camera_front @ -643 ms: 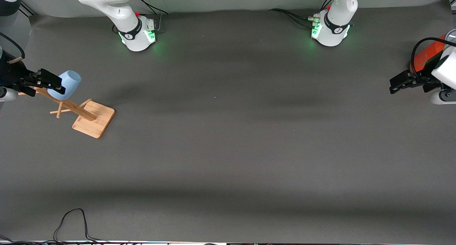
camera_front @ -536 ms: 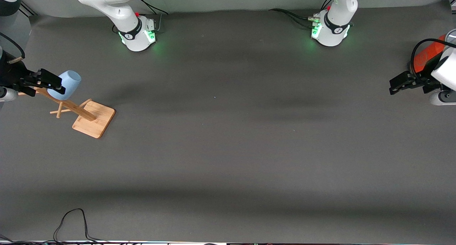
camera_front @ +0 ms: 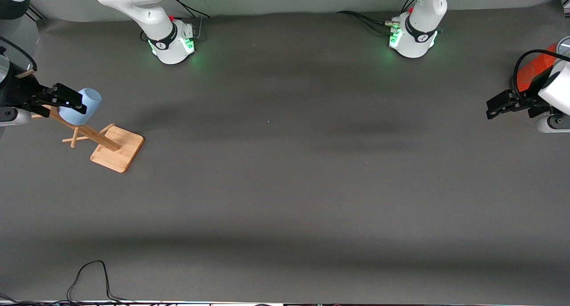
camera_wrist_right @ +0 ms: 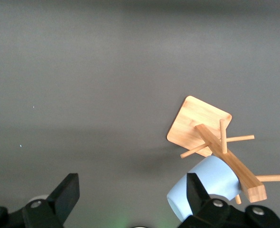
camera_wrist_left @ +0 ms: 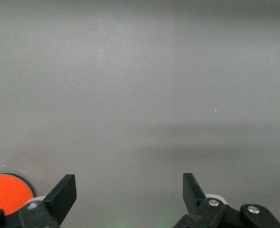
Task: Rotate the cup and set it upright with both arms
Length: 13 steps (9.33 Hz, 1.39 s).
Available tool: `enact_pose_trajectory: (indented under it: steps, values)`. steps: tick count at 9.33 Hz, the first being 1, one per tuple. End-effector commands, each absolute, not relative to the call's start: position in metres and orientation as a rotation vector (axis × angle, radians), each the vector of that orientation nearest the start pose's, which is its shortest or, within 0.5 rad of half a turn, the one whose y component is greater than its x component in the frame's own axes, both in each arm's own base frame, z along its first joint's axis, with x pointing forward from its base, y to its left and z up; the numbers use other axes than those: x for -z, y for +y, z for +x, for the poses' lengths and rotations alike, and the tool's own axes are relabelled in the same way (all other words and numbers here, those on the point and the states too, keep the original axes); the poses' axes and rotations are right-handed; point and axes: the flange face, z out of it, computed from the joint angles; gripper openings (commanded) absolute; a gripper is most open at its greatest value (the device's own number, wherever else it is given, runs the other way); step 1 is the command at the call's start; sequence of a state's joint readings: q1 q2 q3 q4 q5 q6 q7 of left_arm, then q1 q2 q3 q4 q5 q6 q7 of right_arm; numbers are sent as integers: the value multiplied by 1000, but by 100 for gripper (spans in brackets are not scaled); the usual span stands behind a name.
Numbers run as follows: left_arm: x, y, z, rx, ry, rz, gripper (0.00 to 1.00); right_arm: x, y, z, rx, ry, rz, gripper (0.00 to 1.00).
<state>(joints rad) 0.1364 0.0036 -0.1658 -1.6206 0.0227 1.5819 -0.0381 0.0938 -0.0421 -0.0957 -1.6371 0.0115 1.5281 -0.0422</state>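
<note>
The cup (camera_front: 81, 105) is small, pale blue, smooth and handleless, hung tilted on a peg of the wooden rack (camera_front: 107, 143) at the right arm's end of the table (camera_front: 285, 185). The right gripper (camera_front: 67, 102) hovers at the cup with jaws wide; in the right wrist view the cup (camera_wrist_right: 206, 187) sits beside one finger, not between them. The left gripper (camera_front: 501, 104) waits at the left arm's end, jaws wide, beside an orange-red cylinder (camera_front: 532, 70).
</note>
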Motion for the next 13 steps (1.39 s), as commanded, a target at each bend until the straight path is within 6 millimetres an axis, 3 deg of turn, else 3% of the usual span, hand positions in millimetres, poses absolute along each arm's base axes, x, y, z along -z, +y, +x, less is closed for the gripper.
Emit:
enact_pose_trajectory:
  steps: [1,4,6,8,9,11,13]
  values:
    - [-603,-14,558,-52,8,-3127,100,-617,2,527,-132,-97,-3128,100]
    - [-602,-11,558,-59,1,-3127,100,-623,-3,494,-267,-48,-3123,100]
    - [-602,-11,558,-62,1,-3127,100,-630,-16,480,-320,190,-3182,100]
    - [-600,-9,559,-69,-2,-3129,100,-636,-15,461,-303,553,-3159,100]
    - [-598,-9,559,-76,-2,-3129,100,-628,-17,456,-324,796,-3121,100]
    - [-597,-9,560,-76,-2,-3129,100,-603,-29,462,-374,940,-3099,99]
    - [-597,-9,560,-78,-2,-3129,100,-556,-60,482,-515,1051,-3053,99]
